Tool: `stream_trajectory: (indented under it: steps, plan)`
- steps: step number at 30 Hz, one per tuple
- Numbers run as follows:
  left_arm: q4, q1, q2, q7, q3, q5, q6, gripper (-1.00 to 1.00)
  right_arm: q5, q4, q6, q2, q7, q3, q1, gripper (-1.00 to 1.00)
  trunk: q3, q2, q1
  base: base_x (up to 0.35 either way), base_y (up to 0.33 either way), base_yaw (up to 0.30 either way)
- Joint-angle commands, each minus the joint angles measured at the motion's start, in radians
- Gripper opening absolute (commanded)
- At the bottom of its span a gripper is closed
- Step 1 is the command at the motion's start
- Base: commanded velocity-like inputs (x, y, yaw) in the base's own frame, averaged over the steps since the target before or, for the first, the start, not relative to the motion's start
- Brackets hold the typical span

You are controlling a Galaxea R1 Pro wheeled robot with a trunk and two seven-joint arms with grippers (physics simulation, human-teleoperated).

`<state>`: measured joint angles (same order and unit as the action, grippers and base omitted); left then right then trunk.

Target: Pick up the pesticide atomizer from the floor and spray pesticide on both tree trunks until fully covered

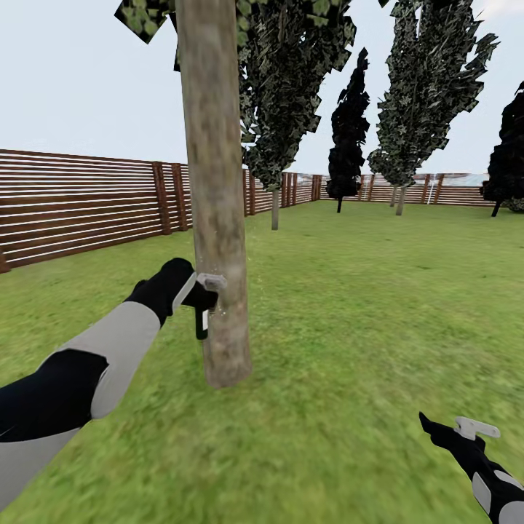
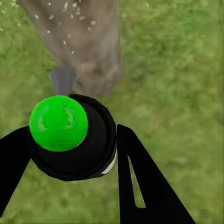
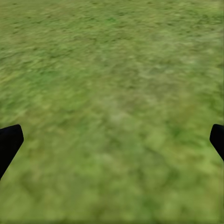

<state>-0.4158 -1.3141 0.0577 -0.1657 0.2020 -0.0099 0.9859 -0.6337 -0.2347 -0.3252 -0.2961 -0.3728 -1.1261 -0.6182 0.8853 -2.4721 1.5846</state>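
Left gripper has its jaws clamped round the pesticide atomizer, green cap up, nozzle right at the near tree trunk, which shows pale specks. Right gripper hangs low over the grass floor, jaws wide.

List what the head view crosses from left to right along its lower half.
Left arm → pesticide atomizer in the left gripper → tree trunk → open grass → right gripper.
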Motion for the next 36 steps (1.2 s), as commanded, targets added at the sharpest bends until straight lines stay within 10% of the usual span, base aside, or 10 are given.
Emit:
stream_trajectory:
  steps: [1,32,36]
  plan:
    - [0.0,-0.01,-0.001,0.0,-0.001,0.001,0.0,-1.0,0.0,0.0,0.0,0.0,0.0,0.0,0.0,1.0,0.0,0.0,0.0,0.087,0.0,0.0]
    - [0.012,-0.262,0.0,0.0,0.0,0.002,0.008,-1.0,0.0,0.0,0.0,0.0,0.0,0.0,0.0,1.0,0.0,0.0,0.0,0.073,0.0,0.0]
    - [0.163,-0.262,0.004,-0.001,0.005,0.002,0.004,-1.0,0.0,0.0,0.0,0.0,0.0,0.0,0.0,1.0,0.0,0.0,0.0,0.0,0.0,0.099]
